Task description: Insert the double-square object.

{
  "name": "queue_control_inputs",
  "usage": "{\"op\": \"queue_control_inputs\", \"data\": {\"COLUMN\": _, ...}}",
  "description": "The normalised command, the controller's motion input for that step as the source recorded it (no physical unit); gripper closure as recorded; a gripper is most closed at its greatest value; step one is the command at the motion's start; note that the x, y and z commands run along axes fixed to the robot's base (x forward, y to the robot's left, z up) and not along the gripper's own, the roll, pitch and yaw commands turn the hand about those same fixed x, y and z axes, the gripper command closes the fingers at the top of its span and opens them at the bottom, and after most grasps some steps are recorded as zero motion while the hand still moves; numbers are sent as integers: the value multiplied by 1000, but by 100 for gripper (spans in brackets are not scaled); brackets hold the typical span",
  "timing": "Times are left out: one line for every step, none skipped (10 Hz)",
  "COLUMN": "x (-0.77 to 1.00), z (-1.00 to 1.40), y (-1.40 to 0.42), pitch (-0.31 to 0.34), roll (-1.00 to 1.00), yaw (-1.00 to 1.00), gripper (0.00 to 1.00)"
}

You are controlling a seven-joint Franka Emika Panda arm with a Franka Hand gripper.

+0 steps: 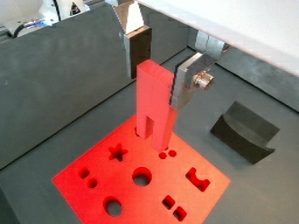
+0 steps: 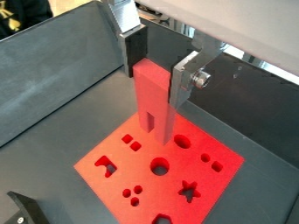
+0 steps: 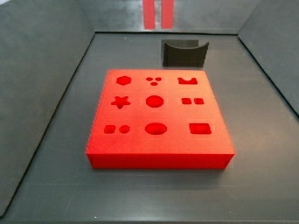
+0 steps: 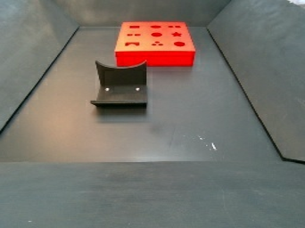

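The double-square object (image 1: 155,96) is a tall pale-red block ending in two square prongs. It hangs upright between the fingers of my gripper (image 1: 160,80), which is shut on its upper part, in both wrist views (image 2: 153,96). It is held above the red board (image 1: 140,179), which has several shaped holes. The board's double-square hole (image 1: 176,207) lies apart from the prongs; it also shows in a wrist view (image 2: 128,140). In a side view only the two prong ends (image 3: 158,11) show at the picture's upper edge, above the far end of the board (image 3: 158,153). The gripper (image 2: 158,74) is out of view in both side views.
A dark grey holder (image 3: 184,52) stands on the floor beyond the board, and it shows in the other views (image 4: 119,85) (image 1: 246,131). The board (image 4: 155,43) lies at one end of a grey bin with sloping walls (image 3: 59,79).
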Motion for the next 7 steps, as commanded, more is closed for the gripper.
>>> {"op": "queue_control_inputs", "data": {"x": 0, "z": 0, "y": -26, "pitch": 0, "roll": 0, "yaw": 0, "gripper": 100}}
{"op": "queue_control_inputs", "data": {"x": 469, "z": -191, "y": 0, "pitch": 21, "roll": 0, "yaw": -34, "gripper": 100}}
{"op": "queue_control_inputs", "data": {"x": 874, "z": -551, "y": 0, "pitch": 181, "roll": 43, "yaw": 0, "gripper": 100}}
{"op": "queue_control_inputs", "data": {"x": 514, "z": -826, "y": 0, "pitch": 24, "roll": 3, "yaw": -57, "gripper": 100}}
{"op": "queue_control_inputs", "data": {"x": 709, "z": -766, "y": 131, "pitch": 239, "roll": 0, "yaw": 0, "gripper": 100}}
{"op": "queue_control_inputs", "data": {"x": 851, "z": -534, "y": 43, "pitch": 369, "roll": 14, "yaw": 0, "gripper": 100}}
{"op": "queue_control_inputs", "data": {"x": 854, "z": -457, "y": 0, "pitch": 374, "roll": 87, "yaw": 0, "gripper": 100}}
